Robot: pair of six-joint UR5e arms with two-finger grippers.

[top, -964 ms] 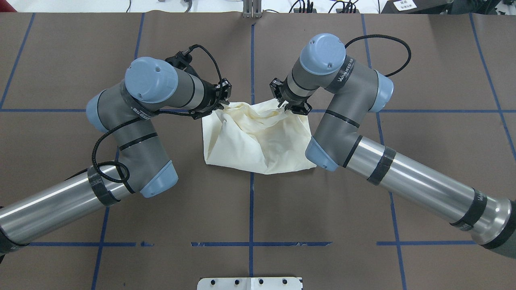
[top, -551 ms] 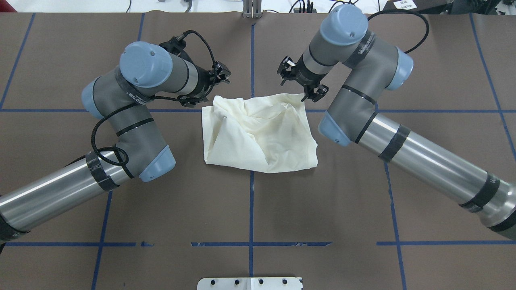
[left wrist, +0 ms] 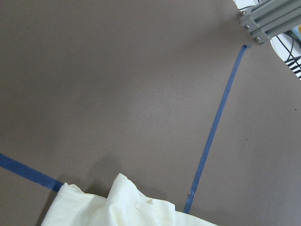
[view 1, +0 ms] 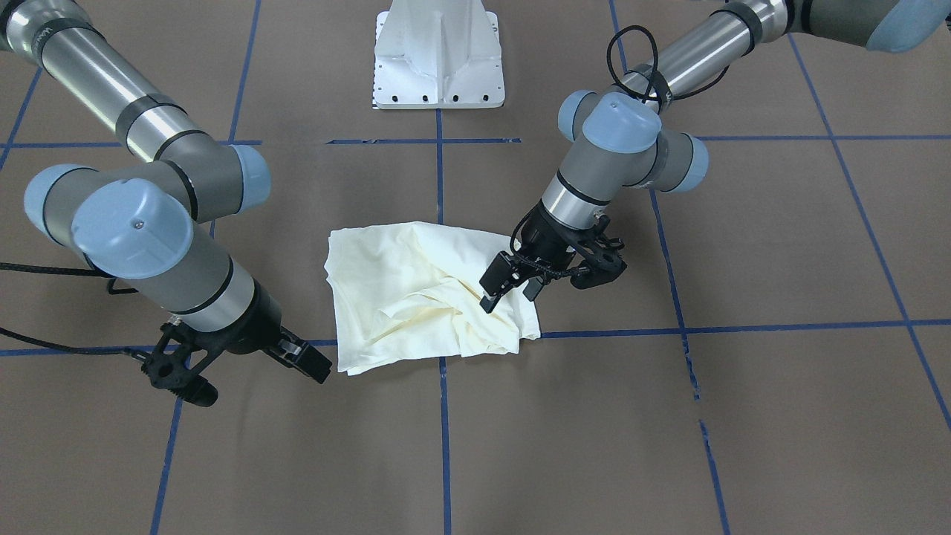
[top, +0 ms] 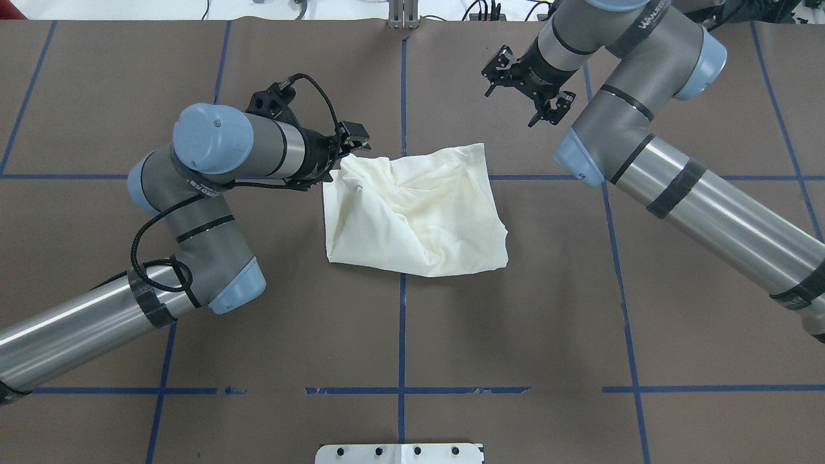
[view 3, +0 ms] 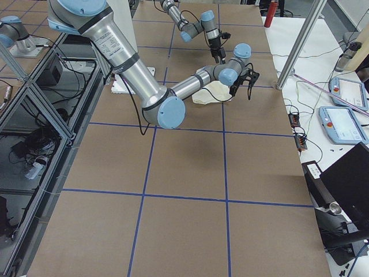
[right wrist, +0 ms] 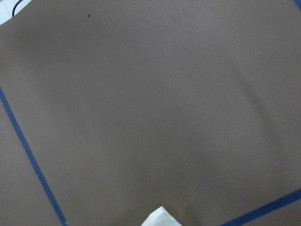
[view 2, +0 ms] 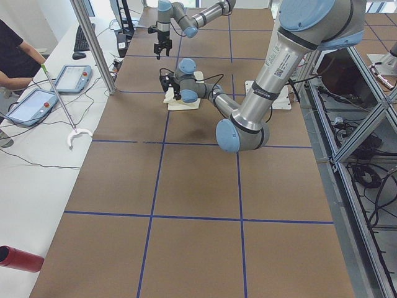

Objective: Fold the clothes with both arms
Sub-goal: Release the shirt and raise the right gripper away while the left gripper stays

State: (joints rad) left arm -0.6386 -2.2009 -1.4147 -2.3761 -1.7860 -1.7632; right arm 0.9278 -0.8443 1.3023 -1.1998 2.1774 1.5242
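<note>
The cream-white shirt [top: 412, 212] lies crumpled and partly folded at the table's middle, plain side up; the cat print is hidden. It also shows in the front view [view 1: 416, 297] and at the bottom edge of both wrist views [left wrist: 117, 202] [right wrist: 160, 217]. My left gripper [top: 353, 143] hovers at the shirt's far left corner, open and empty; in the front view [view 1: 511, 291] its jaws stand apart above the cloth. My right gripper [top: 512, 100] is raised off the shirt's far right corner. It looks open and holds nothing [view 1: 316, 364].
The brown table [top: 193, 335] has blue tape grid lines. The white pedestal base [view 1: 440, 59] stands at the near edge. Beyond the far edge are an aluminium post [top: 403, 16] and cables. Operators' tablets lie on a side bench [view 2: 37, 102].
Both grippers have let go of the shirt's far edge, which has dropped onto the table. The right gripper has risen and moved away to the far right. The left stays near its corner.
</note>
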